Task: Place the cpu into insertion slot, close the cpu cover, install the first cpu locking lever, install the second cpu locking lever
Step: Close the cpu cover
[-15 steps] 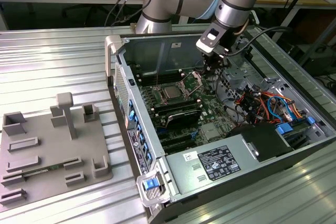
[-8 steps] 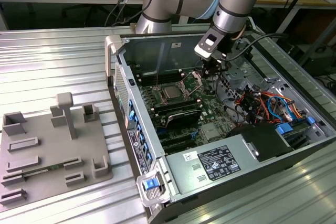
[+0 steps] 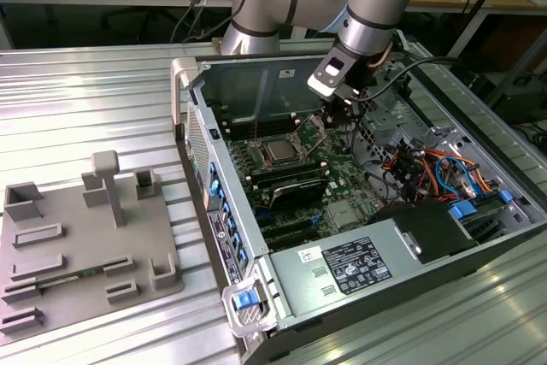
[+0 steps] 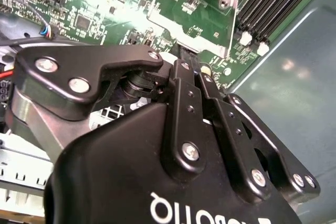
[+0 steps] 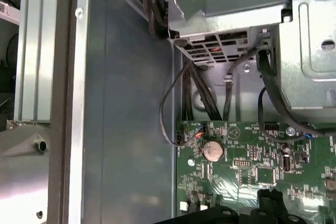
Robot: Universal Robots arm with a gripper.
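In the exterior view the cpu [image 3: 280, 150] lies flat in the insertion slot [image 3: 272, 162] on the green motherboard, silver top up. The cpu cover [image 3: 310, 132] stands tilted up beside it, toward the exterior view's right. My gripper [image 3: 330, 119] hangs just past the raised cover, fingers pointing down at the board. In the second wrist view the cpu cover [image 4: 195, 25] is a silver frame with green board showing through its hollow centre. My gripper [image 4: 184, 55] is shut with its tips at the frame's near edge. I cannot tell whether they touch it.
Black memory slots [image 4: 274, 1] run beside the socket. Cables [image 5: 197, 95] and a metal drive cage [image 5: 236, 3] hang close over the board, with a coin battery [image 5: 212, 151] below them. The case wall [image 5: 131, 103] stands close by. A grey fixture plate [image 3: 85, 237] lies outside the case.
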